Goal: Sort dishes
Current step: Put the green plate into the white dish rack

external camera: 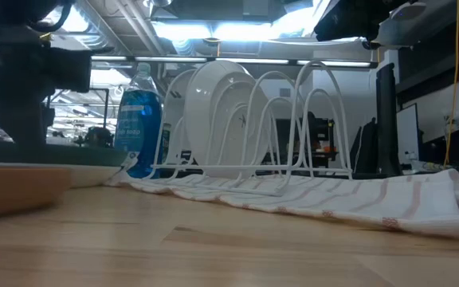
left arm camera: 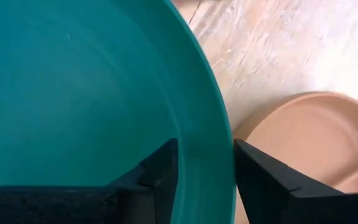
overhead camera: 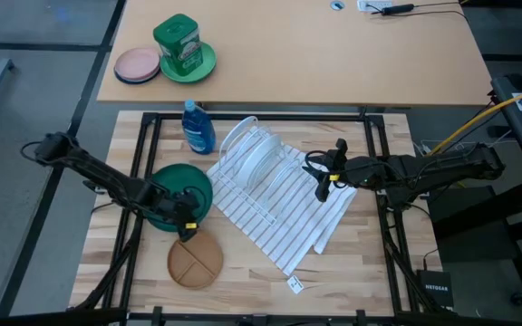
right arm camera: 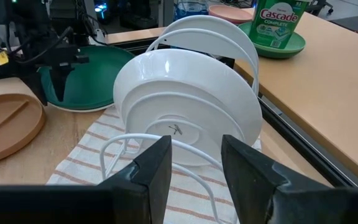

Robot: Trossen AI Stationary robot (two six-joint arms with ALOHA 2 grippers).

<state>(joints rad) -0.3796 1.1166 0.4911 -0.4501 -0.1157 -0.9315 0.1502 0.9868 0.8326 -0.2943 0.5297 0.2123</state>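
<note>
The dark green plate (overhead camera: 188,177) lies at the left of the wooden table. The tan divided plate (overhead camera: 196,263) lies just nearer than it. My left gripper (left arm camera: 205,149) is open at the green plate's near rim, one finger inside the plate and one outside. Two white plates (right arm camera: 185,106) stand on edge in the wire rack (external camera: 309,119) on a striped towel (overhead camera: 288,217). My right gripper (right arm camera: 196,149) hovers open to the right of the rack, pointing at the white plates, with nothing between its fingers. My left gripper comes down slanting from the table's left, its fingers on either side of the green plate's rim (left arm camera: 224,134). The outer finger (left arm camera: 253,168) stands close against the rim and the inner one stands off it. Whether either touches the plate, I cannot tell.
A blue soap bottle (overhead camera: 198,127) stands behind the green plate, left of the rack. On the far table are a small pink plate (overhead camera: 137,65) and a pale green plate with a green canister (overhead camera: 183,45). Bare wood shows at the table's near right.
</note>
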